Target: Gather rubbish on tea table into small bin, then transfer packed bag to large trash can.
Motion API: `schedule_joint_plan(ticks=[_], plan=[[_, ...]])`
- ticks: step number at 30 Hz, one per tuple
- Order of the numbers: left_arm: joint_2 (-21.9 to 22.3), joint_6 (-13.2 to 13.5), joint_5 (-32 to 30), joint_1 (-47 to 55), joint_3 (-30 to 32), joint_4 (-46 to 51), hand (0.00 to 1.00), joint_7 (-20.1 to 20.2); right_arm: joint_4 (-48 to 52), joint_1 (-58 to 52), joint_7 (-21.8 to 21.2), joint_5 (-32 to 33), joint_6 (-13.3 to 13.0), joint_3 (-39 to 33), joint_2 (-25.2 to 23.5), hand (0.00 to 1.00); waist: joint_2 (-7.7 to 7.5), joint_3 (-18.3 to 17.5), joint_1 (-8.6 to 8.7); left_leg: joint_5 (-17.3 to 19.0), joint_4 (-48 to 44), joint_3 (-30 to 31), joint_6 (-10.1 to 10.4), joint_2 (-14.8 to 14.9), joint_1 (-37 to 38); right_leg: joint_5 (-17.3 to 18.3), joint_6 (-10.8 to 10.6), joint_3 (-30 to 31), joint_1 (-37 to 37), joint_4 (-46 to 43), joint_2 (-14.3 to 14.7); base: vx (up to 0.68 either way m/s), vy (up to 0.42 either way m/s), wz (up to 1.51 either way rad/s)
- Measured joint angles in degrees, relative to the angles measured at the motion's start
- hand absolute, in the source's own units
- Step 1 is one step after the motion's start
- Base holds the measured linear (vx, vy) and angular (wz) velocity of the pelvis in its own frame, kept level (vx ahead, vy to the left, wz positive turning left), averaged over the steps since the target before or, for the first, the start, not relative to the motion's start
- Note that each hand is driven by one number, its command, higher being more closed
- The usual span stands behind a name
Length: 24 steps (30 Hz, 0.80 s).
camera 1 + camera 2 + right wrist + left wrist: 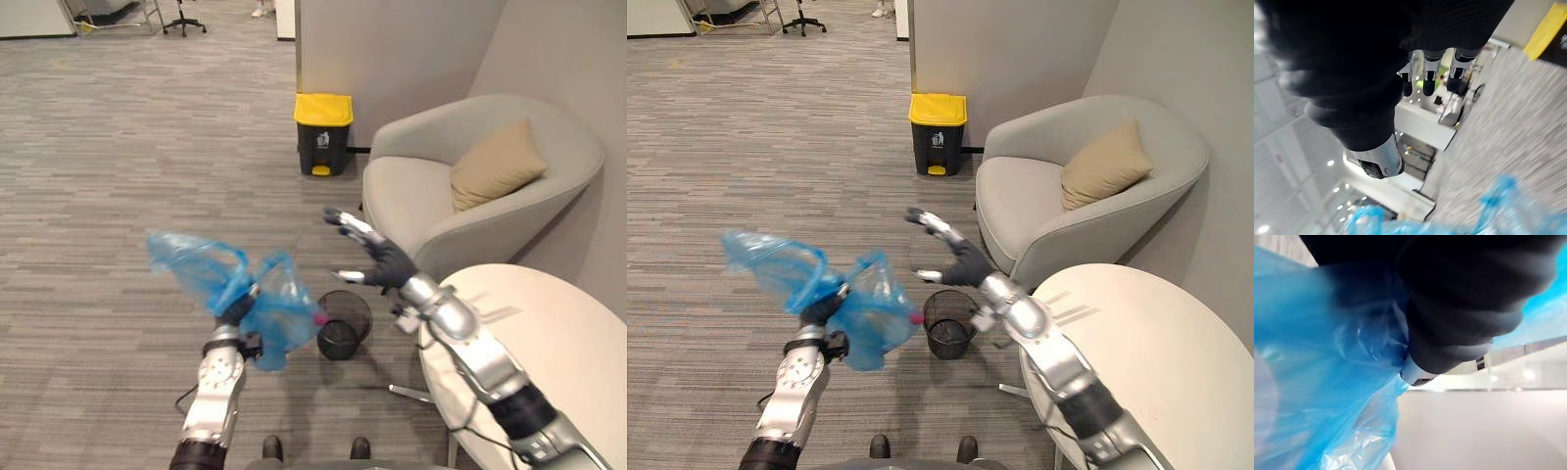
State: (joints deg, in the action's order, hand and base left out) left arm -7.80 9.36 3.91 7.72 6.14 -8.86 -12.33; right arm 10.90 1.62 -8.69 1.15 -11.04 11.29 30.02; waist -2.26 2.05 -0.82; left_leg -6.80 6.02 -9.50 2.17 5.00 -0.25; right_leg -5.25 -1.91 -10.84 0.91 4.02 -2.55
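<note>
Two hands are raised over grey carpet [118,147]. My left hand [823,307] is clenched round the neck of the blue bag [269,308], held in the air just left of the small mesh bin [343,326] on the floor. My right hand [380,258] hangs with fingers spread just left of the round tea table [554,343]. Wide carpet runs ahead to the yellow-lidded trash can [323,134] by the wall, with the armchair [460,230] to its right.

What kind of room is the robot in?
Most likely an office lounge: there is a grey armchair with a tan cushion, a round tea table, and an office chair far off across the carpet.
</note>
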Motion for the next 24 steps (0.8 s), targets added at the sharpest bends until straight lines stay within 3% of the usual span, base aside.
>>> schedule_joint_plan(ticks=[4, 7, 11, 16, 18, 20, 23, 24], plan=[[-0.32, 0.03, -0.03, 3.55, 2.82, -1.59, 1.0, 1.93, -2.0, -8.65, -0.17, -1.49, -1.03, -3.88, -0.53, 0.0, 0.35, -0.33, -0.02, 0.12, -0.01, 0.26, 0.14, 0.12, -0.27, 0.05, -0.05, 0.03, 0.11, 0.1, -0.1, 0.0, 0.003, 0.03], [-0.39, 0.01, 0.01, 5.08, 3.08, -7.16, 1.0, 3.68, -10.17, -12.06, -0.65, -1.49, -1.3, -4.78, -3.68, 0.0, 0.82, -0.72, 0.07, 0.16, -0.02, 0.94, 0.15, -0.35, -0.79, 0.34, 0.27, -0.38, 0.2, 0.15, -0.25, 0.0, 0.02, 0.12], [-0.45, 0.0, 1.01, 8.05, 3.61, -12.93, 1.0, 7.25, -26.86, -13.53, -1.29, -1.49, 0.43, -8.39, -11.28, 0.0, 1.83, 0.19, 0.14, 0.3, -0.04, 2.14, -0.04, -0.8, -2.23, 0.62, -0.1, -1.31, 0.51, 0.1, -0.62, -0.03, 0.024, 0.18], [-1.96, 0.0, 2.11, 8.59, 3.88, -14.85, 1.0, 10.24, -34.87, -14.11, 2.46, -1.77, 1.1, -13.72, -15.26, 0.0, 3.64, 3.02, 0.23, 0.3, -0.55, 6.18, -0.02, -2.08, -7.81, 1.7, -1.11, -5.18, 4.05, -1.59, -1.79, -0.02, 0.044, 0.61], [-2.02, 0.0, 2.09, 8.41, 4.64, -14.86, 1.0, 10.94, -34.87, -14.89, 3.9, -1.8, 1.41, -14.15, -15.49, 0.0, 3.61, 3.67, 0.37, 1.09, -1.79, 3.86, -1.16, -1.93, -10.22, 2.37, -1.72, -8.27, 4.53, -1.96, -2.77, 0.03, 0.061, 0.79], [-1.99, 0.0, 2.06, 8.77, 4.74, -15.44, 1.0, 11.17, -34.89, -15.24, 5.04, -2.26, 1.45, -15.68, -16.28, 0.0, 3.45, 4.23, -0.05, 1.87, -4.93, -2.9, -2.27, -0.78, -11.1, 3.1, -2.57, -9.69, 4.25, -2.71, -3.93, 0.11, 0.068, 0.53], [-2.03, -0.01, 2.03, 9.77, 5.37, -16.26, 1.0, 11.15, -34.87, -14.05, 5.09, -3.82, 1.44, -15.82, -16.25, 0.0, 3.18, 4.36, -0.14, 4.0, -7.85, -3.23, -3.21, -2.06, -11.24, 4.82, -4.07, -9.39, 3.23, -4.37, -5.76, 0.15, 0.079, 0.25], [-1.98, 0.0, 2.02, 10.16, 5.37, -16.26, 1.0, 11.16, -35.06, -13.33, 5.08, -4.07, 1.51, -15.78, -16.27, 0.0, 3.23, 4.47, -0.25, 6.27, -10.39, -3.67, -3.43, -2.5, -11.94, 6.28, -5.01, -9.04, 3.38, -5.84, -6.82, 0.16, 0.112, 0.01]])
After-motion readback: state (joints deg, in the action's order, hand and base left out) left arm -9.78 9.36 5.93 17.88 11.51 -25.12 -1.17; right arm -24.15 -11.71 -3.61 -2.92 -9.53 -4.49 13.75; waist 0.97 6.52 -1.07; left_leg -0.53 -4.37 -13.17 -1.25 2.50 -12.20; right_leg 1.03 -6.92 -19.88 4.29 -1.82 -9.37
